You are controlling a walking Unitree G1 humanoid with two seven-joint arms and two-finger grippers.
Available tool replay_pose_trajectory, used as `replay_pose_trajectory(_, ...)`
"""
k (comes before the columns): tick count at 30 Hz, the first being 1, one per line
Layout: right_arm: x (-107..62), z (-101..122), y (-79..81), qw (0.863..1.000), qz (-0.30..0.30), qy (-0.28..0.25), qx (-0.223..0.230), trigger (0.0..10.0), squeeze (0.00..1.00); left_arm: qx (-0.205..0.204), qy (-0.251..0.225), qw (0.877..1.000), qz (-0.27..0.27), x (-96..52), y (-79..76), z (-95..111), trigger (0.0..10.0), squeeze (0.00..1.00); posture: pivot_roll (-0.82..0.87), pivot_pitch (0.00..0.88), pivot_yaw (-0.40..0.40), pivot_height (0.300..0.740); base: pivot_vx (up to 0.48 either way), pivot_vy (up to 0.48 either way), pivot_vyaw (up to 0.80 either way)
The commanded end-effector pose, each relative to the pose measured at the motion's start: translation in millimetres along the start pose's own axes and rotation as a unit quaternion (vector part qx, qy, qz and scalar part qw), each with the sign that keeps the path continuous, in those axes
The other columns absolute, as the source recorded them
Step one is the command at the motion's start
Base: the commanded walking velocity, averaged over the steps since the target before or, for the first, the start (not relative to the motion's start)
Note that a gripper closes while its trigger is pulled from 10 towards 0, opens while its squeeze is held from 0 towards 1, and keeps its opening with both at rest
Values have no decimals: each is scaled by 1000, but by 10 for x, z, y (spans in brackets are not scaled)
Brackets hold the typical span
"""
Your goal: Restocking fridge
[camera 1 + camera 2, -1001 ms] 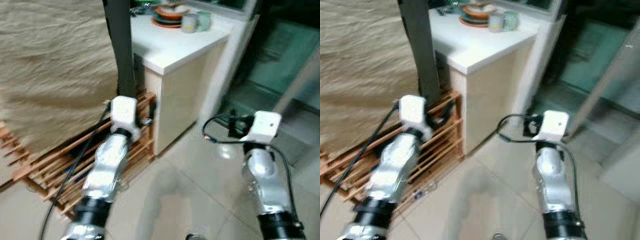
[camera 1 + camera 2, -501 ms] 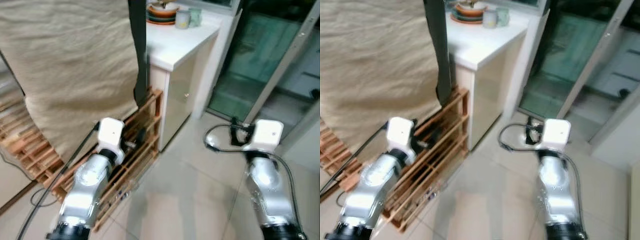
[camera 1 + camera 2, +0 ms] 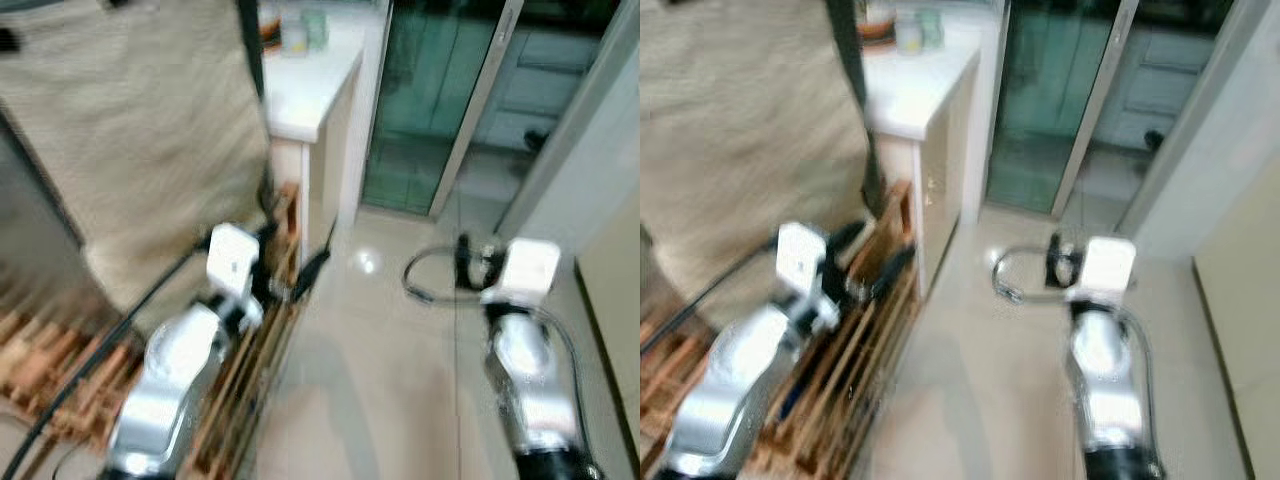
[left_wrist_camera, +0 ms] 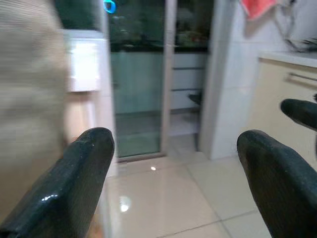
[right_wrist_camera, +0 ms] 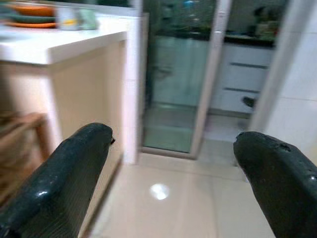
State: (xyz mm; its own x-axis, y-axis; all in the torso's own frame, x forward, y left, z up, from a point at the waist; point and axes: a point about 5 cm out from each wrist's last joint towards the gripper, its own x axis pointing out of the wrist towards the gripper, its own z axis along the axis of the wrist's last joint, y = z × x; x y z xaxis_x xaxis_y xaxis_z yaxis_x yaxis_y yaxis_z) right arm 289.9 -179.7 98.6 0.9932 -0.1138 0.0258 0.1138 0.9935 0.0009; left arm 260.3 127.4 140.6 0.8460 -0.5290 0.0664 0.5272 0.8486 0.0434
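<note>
Since a second ago the head camera has swung rightward, so the white counter (image 3: 300,95) now sits at the upper left of the head views and a glass sliding door (image 3: 430,110) with a pale frame takes the upper middle; the things themselves have not shifted, and both arms stay raised in front of the robot much as before. Both head views are blurred by this turn. The left gripper (image 4: 173,178) is held over the wooden slatted rack (image 3: 265,340) beside the beige cloth (image 3: 130,150); its black fingers (image 4: 74,183) stand wide apart with nothing between them, and the wrist view looks along them to the tiled floor (image 4: 163,198), the glass door and a cream cabinet edge. The right gripper (image 5: 173,183) hangs over bare floor (image 3: 380,380) in front of the door, its fingers (image 5: 64,173) likewise spread and empty. On the counter's far end sit stacked orange and dark plates (image 5: 27,15) and two pale cups (image 3: 915,28), all cut off or smeared so their details cannot be made out. A red cloth (image 4: 255,7) hangs at the upper edge of the left wrist view, partly cropped. Beyond the glass, white drawers and a dark countertop show dimly. The fridge stands on the wooden rack, with the beige cloth draped over it; nothing to stock it with can be made out in these pictures.
</note>
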Motion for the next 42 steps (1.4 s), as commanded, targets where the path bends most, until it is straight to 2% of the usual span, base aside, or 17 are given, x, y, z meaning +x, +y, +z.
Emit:
replay_pose_trajectory(1,31,41,-68,1000,-6,-9,-10,10000,1000,15,-10,1000,8,72,-36,67,10000,0,-68,0,-20,740,0,0,0)
replay_pose_trajectory(3,35,47,-58,1000,-3,-11,-12,10000,1000,26,-9,999,17,92,-25,71,10000,0,-70,0,-24,740,0,0,0)
replay_pose_trajectory(6,32,44,-70,1000,-2,-10,-15,10000,1000,9,-8,1000,18,120,-50,80,10000,0,-77,0,-26,740,0,0,0)
replay_pose_trajectory(12,34,44,-65,1000,-1,-11,-15,10000,1000,0,-10,1000,20,156,-61,98,10000,0,-82,0,-24,740,-269,0,0)
replay_pose_trajectory(15,42,52,-58,1000,0,-12,-14,10000,1000,5,-18,999,31,199,-36,116,10000,0,-83,0,-20,740,-364,311,0)
replay_pose_trajectory(18,68,66,-44,1000,-1,-15,-10,10000,1000,2,-48,997,55,286,15,227,10000,0,-86,0,-11,740,0,0,0)
replay_pose_trajectory(20,81,74,-31,1000,0,-17,-8,10000,1000,-6,-60,997,52,313,8,284,10000,0,-87,0,-11,740,0,0,0)
replay_pose_trajectory(24,86,78,-8,1000,7,-17,-8,10000,1000,-9,-60,997,37,289,-18,293,10000,0,-86,0,-10,740,0,0,0)
replay_pose_trajectory(27,85,63,-5,1000,10,-14,-9,10000,1000,-10,-50,998,48,259,22,246,10000,0,-83,0,-11,740,0,0,0)
replay_pose_trajectory(28,89,53,-7,1000,11,-12,-9,10000,1000,-15,-48,996,74,260,93,231,10000,0,-82,0,-11,740,0,0,0)
replay_pose_trajectory(32,93,53,-5,1000,12,-12,-9,10000,1000,-18,-52,994,92,270,138,247,10000,0,-82,0,-12,740,0,0,0)
replay_pose_trajectory(33,97,52,4,1000,13,-11,-8,10000,1000,-23,-61,990,123,284,216,294,10000,0,-83,0,-12,740,0,0,0)
replay_pose_trajectory(36,98,49,15,1000,16,-11,-8,10000,1000,-26,-72,986,148,291,284,349,10000,0,-84,0,-12,740,0,0,0)
replay_pose_trajectory(37,101,53,39,1000,23,-10,-6,10000,1000,-21,-82,980,181,294,380,422,10000,0,-85,0,-15,740,0,0,0)
replay_pose_trajectory(38,103,62,54,1000,28,-12,-4,10000,1000,-15,-82,978,192,306,407,434,10000,0,-85,0,-14,740,0,0,0)
replay_pose_trajectory(42,92,85,103,999,44,-16,1,10000,1000,-9,-82,976,203,383,419,451,10000,0,-95,0,-12,740,0,0,0)
